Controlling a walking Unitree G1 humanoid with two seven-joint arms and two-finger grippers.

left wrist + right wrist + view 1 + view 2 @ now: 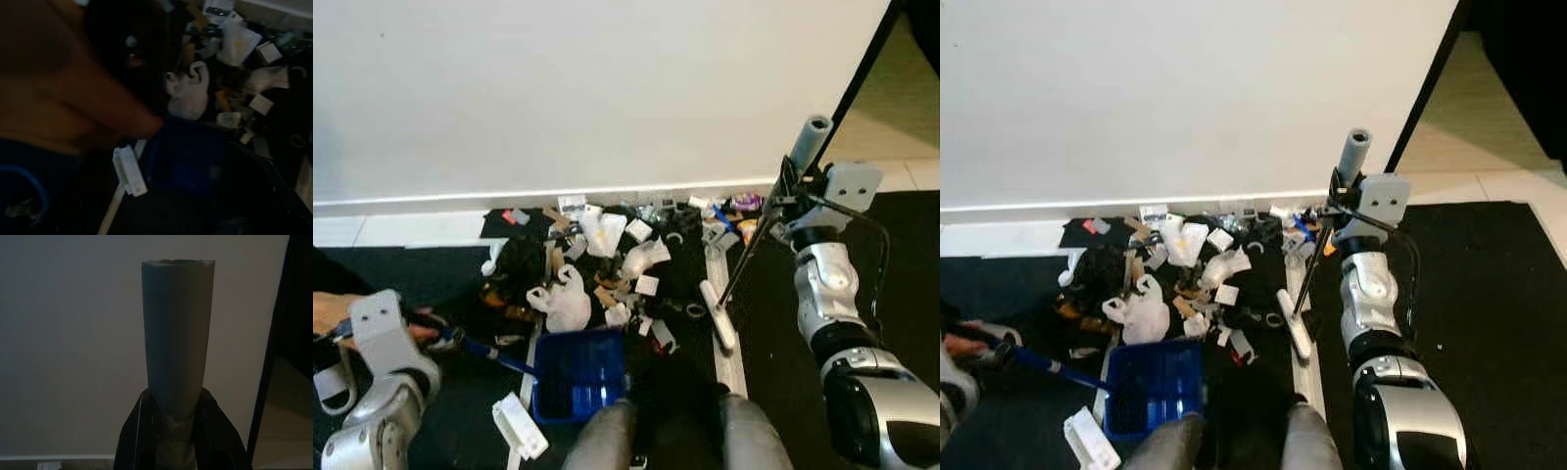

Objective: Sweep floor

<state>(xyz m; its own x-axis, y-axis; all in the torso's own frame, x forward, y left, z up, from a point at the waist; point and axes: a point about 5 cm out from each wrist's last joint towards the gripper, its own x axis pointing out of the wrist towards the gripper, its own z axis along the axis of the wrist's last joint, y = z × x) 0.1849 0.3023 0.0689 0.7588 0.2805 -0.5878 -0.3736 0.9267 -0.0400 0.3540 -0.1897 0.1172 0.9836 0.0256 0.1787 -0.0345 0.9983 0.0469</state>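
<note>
A person's hand (pixel 331 313) rests beside the left tool (pixel 440 333), pinching the blue dustpan (pixel 578 372) handle. Litter pile (pixel 607 264) lies along the wall on dark floor (pixel 440 274). Right tool (pixel 178 431) clamps the broom (pixel 744 255) handle.

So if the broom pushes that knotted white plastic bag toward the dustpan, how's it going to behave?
The white plastic bag looks thin and crumpled, so probably light and floppy: it may fold or ride over the broom head rather than slide. Its loose handles could snag neighbouring scraps. It sits just beyond the blue dustpan, so a short push might do.
</note>
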